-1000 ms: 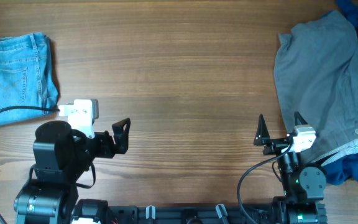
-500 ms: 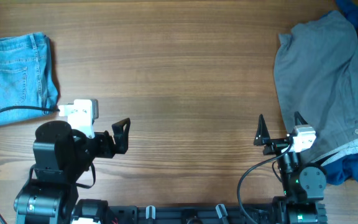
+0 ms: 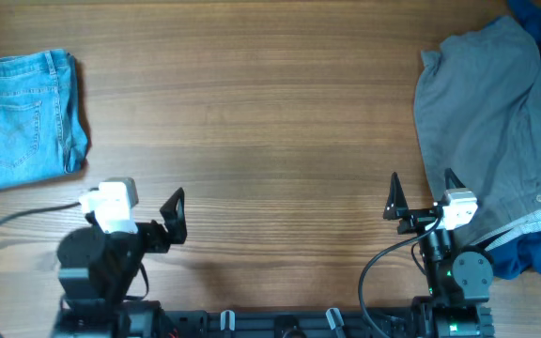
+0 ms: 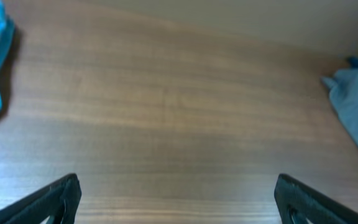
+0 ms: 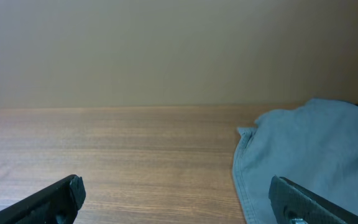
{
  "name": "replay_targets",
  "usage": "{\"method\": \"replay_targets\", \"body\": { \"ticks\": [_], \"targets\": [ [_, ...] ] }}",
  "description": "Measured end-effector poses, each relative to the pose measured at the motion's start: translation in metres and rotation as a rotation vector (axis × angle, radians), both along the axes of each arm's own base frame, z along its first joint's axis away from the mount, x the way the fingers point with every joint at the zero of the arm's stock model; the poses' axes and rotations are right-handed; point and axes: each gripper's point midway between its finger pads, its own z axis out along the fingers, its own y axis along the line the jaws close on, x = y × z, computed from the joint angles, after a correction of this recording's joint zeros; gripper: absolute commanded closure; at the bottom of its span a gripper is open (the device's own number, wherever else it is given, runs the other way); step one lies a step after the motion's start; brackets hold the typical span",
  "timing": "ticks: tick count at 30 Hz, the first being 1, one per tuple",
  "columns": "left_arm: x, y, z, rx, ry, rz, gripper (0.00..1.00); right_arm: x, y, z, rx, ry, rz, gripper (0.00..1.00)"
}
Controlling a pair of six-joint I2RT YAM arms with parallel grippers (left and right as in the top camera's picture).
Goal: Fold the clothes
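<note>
The denim jeans (image 3: pixel 22 117) are seen folded compactly at the far-left edge of the table (image 3: pixel 280 113), so folding is judged essentially done, with the left gripper (image 3: pixel 175 217) and the right gripper (image 3: pixel 423 180) spread wide and empty.

Overhead view: fixed above the table (image 3: pixel 270 94), looking straight down, far enough to hold the grey garment (image 3: pixel 496 122) and the wide wood to its left. Left wrist view: low over the wood, well left of the grey garment, tilted down across the top — my left fingers (image 4: pixel 51 200) frame the bottom corners. Right wrist view: nearly level, just left of the garment and near it, a plain wall (image 5: pixel 166 50) behind. All three share the garment's left hem.
</note>
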Motion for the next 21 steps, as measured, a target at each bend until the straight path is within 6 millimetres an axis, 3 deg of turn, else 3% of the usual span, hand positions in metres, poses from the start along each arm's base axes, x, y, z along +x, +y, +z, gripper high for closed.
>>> {"method": "replay_targets", "body": {
  "ticks": [2, 5, 10, 14, 17, 21],
  "targets": [
    [0.001, 0.001, -0.018, 0.002, -0.044, 0.004, 0.00, 0.000, 0.000, 0.000, 0.000, 0.000, 0.000, 0.00],
    [0.010, 0.001, -0.031, 0.003, -0.179, 0.006, 0.01, 0.000, 0.000, 0.000, 0.000, 0.001, 0.000, 0.00],
    [0.026, 0.008, -0.022, 0.011, -0.413, 0.038, 0.00, 0.000, 0.000, 0.000, 0.000, 0.000, 0.000, 0.00],
    [0.029, 0.019, -0.025, 0.026, -0.426, 0.103, 0.00, 0.000, 0.000, 0.000, 0.000, 0.001, 0.000, 0.00],
    [0.029, 0.026, -0.040, 0.038, -0.366, 0.143, 0.00, 0.000, 0.000, 0.000, 0.000, 0.000, 0.000, 0.00],
    [0.029, 0.028, -0.041, 0.041, -0.364, 0.154, 0.00, 0.000, 0.000, 0.000, 0.000, 0.000, 0.000, 0.00]
  ]
}}
